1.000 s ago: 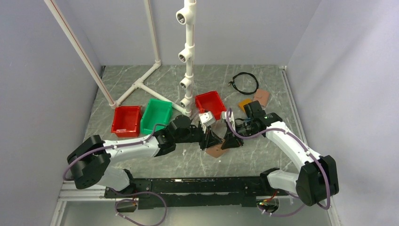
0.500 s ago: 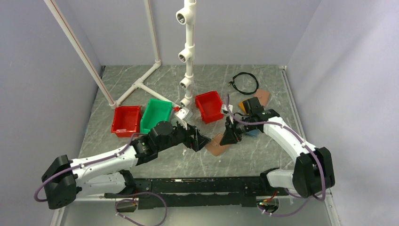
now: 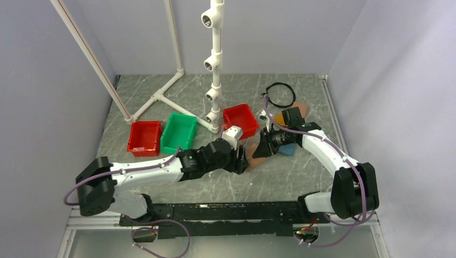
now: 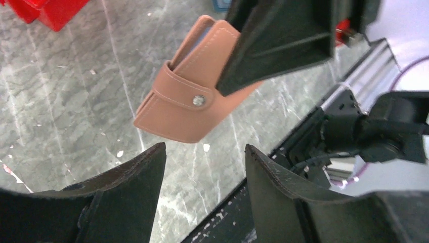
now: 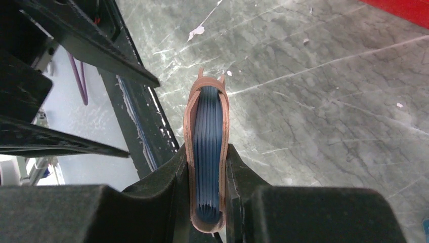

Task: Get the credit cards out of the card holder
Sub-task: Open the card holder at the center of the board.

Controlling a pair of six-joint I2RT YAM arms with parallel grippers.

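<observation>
The card holder (image 4: 182, 104) is pinkish-tan stitched leather, folded, with the snap tab lying over its front and blue lining inside. The right hand (image 5: 207, 169) is clamped on it above the desk (image 4: 66, 86). The left hand (image 4: 205, 157) is near, fingers apart.

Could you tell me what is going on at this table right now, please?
The right gripper is shut on a small pinkish-tan leather card holder, holding it up off the grey marbled table. The left gripper stands open and empty just short of it, facing the side with the snap tab, which looks fastened. Only blue lining shows at the holder's edge; no credit cards are visible outside it.
</observation>
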